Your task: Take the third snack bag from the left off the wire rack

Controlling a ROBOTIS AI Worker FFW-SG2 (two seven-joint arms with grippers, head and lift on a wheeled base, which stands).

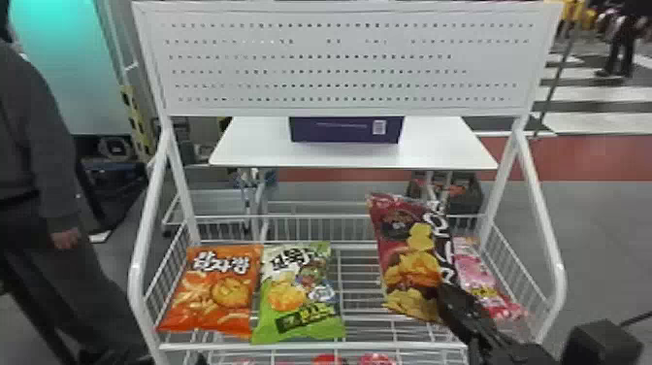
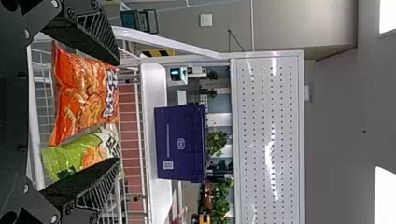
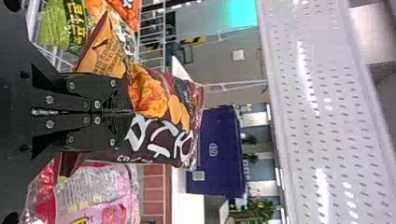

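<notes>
Right gripper [image 1: 448,298] clamped on the dark red snack bag [image 1: 410,252], partly raised off the wire rack [image 1: 359,276]; next, probably lift clear.

This looks like a mock shop corner set up inside a large hall. A white wire rack [image 1: 359,286] with a perforated back panel [image 1: 344,58] shows snack bags [image 1: 216,291] laid out like goods. Behind it are a white table [image 1: 349,153] carrying a blue box [image 1: 345,129], a grey floor [image 1: 596,233] with a red strip [image 1: 582,157], and a yellow-black striped post [image 1: 132,116].
</notes>
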